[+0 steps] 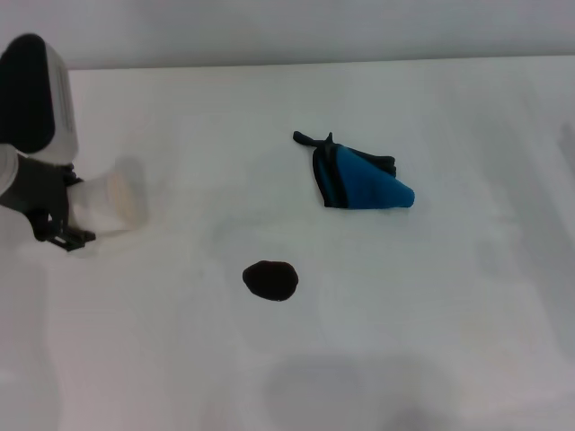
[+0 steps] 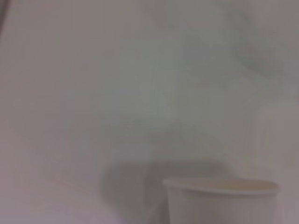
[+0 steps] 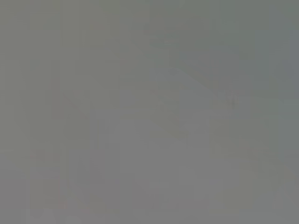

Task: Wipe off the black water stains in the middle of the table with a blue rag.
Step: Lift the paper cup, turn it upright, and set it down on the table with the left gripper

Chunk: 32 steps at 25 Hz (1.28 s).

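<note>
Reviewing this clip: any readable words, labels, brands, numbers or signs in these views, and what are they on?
None can be read.
Blue rag: plain cloth with black edging, no label showing.
White paper cup at the left gripper: blank wall.
Black water stains and table: no markings.
Right wrist view: featureless grey.

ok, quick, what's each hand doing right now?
Left hand: at the table's left edge, holding a white paper cup.
Right hand: not in view.
</note>
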Motion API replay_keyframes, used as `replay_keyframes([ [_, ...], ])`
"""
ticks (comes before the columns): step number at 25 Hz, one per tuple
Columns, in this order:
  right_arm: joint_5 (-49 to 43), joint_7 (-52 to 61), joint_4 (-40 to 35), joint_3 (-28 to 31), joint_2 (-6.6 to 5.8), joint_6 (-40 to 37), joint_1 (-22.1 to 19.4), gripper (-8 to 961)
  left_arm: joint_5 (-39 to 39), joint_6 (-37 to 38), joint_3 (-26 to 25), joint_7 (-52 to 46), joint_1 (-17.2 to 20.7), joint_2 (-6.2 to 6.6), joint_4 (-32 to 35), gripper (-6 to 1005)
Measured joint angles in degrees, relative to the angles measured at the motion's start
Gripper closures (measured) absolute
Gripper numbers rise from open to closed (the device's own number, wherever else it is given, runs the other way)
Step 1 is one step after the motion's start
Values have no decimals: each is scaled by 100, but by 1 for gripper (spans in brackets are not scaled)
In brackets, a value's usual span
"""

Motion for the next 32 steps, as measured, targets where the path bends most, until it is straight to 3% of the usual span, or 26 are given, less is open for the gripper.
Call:
replay_keyframes([
  [4,0,-7,-18,0,-5,-14,25,132,-363,9,-278,-198,76,-21,288,245],
  [7,0,-9,-113,0,-9,-51,37,133,-1170,157,-454,-382,233,-25,510,245],
  [14,-7,-17,-240,0,-9,-84,150,136,-2996,1462,-207,-350,905,-69,311,246],
  [19,-26,-27,-419,0,-9,-310,231,137,-5595,2193,318,653,1717,-89,68,245],
  [22,-23,-26,-609,-1,-8,-576,258,138,-7632,2378,689,1919,2126,-95,-346,245],
  [23,-24,-14,-709,0,-9,-699,263,138,-8810,2346,839,2743,2272,-109,-676,245],
  [24,-28,2,-793,-2,-12,-814,271,139,-8880,2342,850,2795,2279,-110,-700,245],
  [28,-46,61,-941,-7,-25,-1170,320,140,-11343,2060,1413,4441,2364,-125,-1635,246],
  [32,-52,214,-976,-22,-46,-1284,338,141,-13006,1818,2007,5593,2279,-133,-2323,246],
])
